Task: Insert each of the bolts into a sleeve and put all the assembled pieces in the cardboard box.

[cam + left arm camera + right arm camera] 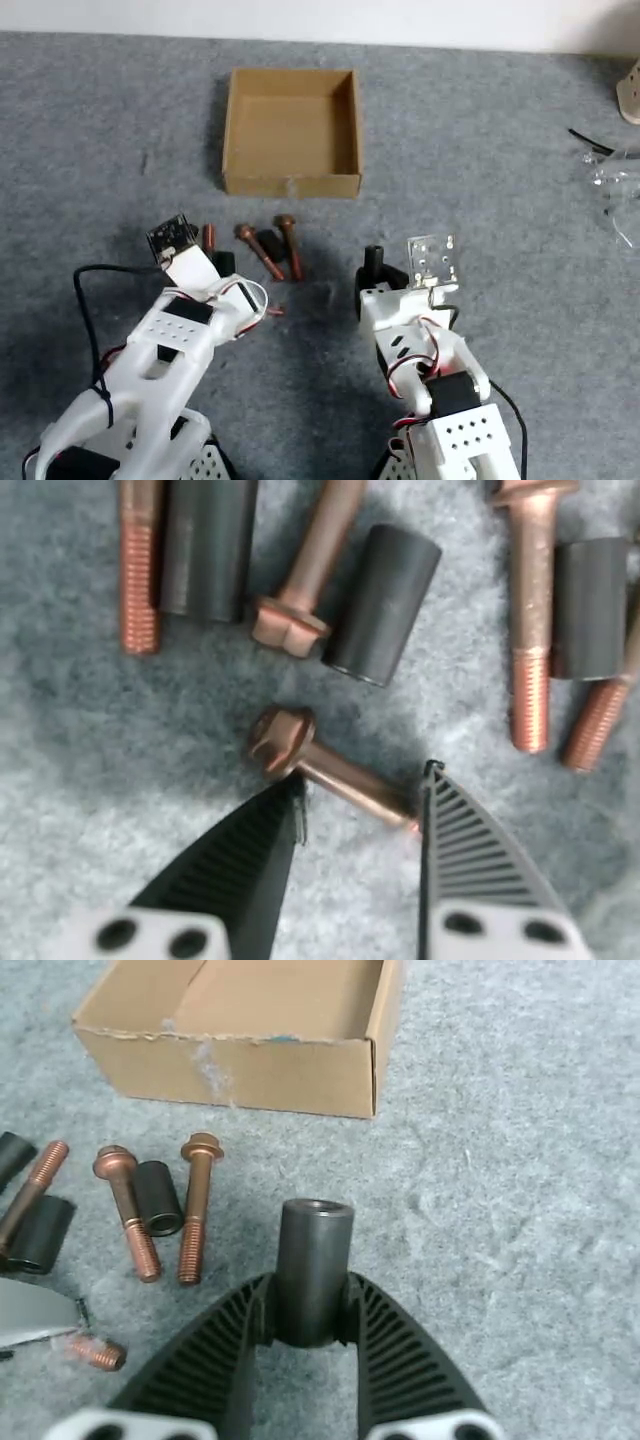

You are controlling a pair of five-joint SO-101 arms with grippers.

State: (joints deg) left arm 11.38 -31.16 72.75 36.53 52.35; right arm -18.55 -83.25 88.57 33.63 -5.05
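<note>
Sleeve (315, 1250) is sitting upright clamped in right gripper (310, 1308); left wrist view is showing left gripper (365, 792) spread wide, straddling one loose bolt (332, 770).

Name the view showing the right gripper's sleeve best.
Right wrist view: the sleeve stands upright in the right gripper, open end visible. The high view shows it small and dark at that gripper's tip; the left wrist view looks at other sleeves.

A grey felt-like surface (500, 130) runs to a pale strip of wall (400, 18), with clear plastic clutter (612, 172) at its edge.
</note>
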